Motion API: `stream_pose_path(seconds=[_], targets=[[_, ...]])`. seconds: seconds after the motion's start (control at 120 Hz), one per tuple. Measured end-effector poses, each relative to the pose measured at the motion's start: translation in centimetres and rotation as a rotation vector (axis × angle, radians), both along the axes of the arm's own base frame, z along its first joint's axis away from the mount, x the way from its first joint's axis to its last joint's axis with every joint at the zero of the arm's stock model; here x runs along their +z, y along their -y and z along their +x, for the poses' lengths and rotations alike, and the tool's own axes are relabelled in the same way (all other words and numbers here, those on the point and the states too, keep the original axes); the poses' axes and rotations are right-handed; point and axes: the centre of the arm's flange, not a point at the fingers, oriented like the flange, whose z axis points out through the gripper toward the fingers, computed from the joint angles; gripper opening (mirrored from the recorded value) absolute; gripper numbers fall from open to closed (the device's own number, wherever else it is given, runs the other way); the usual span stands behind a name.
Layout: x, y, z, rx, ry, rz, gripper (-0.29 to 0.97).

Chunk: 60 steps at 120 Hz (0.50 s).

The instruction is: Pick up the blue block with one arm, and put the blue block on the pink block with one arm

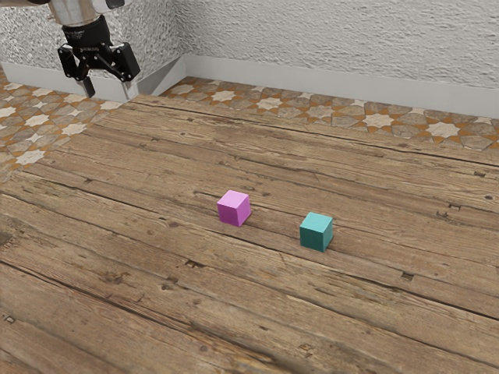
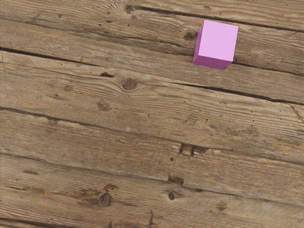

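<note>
Wooden tabletop holds the blue block well apart from the raised gripper, jaws parted

Domestic-looking room: plank table, patterned tiles, plastered wall.

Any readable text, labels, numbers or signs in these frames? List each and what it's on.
None to read.
pink block: plain faces in both views.
blue block: plain faces.
gripper: black, no marking that I can make out.
table: wood grain and knots only.
floor tiles: star pattern, no lettering.
</note>
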Motion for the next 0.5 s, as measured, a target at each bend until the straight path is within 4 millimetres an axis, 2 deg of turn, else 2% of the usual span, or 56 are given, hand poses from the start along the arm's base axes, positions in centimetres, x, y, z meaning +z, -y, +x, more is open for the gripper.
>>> stream_pose_path(seconds=[0.225, 0.267, 0.292, 0.317, 0.35, 0.375, 0.4, 0.442, 0.467, 0.5], targets=[[0.4, -0.1, -0.1, 0.002, 0.007, -0.005, 0.68], [2.8, 0.0, -0.5, 0.002, 0.047, 0.001, 0.68], [6.6, 0.3, -1.3, 0.000, 0.113, 0.013, 0.68], [9.2, 0.7, -2.2, -0.005, 0.157, 0.020, 0.68], [10.9, 1.7, -2.8, -0.017, 0.177, 0.021, 0.68], [10.5, 3.0, -2.1, -0.038, 0.162, 0.019, 0.68], [8.8, 5.5, -0.5, -0.075, 0.128, 0.016, 0.68], [4.8, 12.5, 2.5, -0.177, 0.062, 0.014, 0.68], [3.0, 16.6, 3.3, -0.234, 0.038, 0.021, 0.68], [0.9, 21.2, 4.0, -0.288, 0.017, 0.043, 0.68]])
